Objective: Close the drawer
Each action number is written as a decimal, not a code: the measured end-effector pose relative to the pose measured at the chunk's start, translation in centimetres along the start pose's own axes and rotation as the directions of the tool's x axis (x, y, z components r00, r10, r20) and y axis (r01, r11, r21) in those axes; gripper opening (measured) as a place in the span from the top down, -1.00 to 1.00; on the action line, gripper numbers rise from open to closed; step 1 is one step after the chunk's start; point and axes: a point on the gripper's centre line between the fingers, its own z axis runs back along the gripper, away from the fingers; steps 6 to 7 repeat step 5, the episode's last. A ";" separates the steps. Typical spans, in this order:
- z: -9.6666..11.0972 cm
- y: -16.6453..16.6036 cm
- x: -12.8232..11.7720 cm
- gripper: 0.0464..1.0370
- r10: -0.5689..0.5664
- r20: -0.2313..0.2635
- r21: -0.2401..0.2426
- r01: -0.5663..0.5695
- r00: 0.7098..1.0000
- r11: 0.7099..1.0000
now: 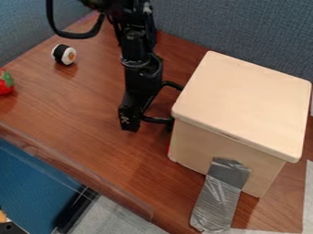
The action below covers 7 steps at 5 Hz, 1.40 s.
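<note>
Camera view: the smooth, boxy wooden drawer unit (241, 105) stood just beside the gripper (129, 119), by the grained desk (85, 109)'s back edge; spread or pressed together, I couldn't tell

box (245, 105): pale tan | table (92, 107): brown, wood-grained | tape (218, 199): grey | strawberry (5, 88): red, green

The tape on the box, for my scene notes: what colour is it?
Silvery grey tape, darker against the box; clearest in the camera view.
</note>
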 end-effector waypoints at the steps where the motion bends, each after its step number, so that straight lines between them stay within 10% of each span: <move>1: -0.3 -0.1 0.3 -0.93 -0.006 0.001 -0.007 0.006 1.000 1.000; 3: 1.0 2.1 -2.7 -0.92 0.103 0.008 0.058 -0.103 0.995 0.993; 5: 4.6 3.5 -8.0 -0.92 0.501 -0.092 0.178 -0.481 0.860 0.858; 7: 4.6 3.5 -8.0 -0.92 0.501 -0.092 0.178 -0.481 0.860 0.858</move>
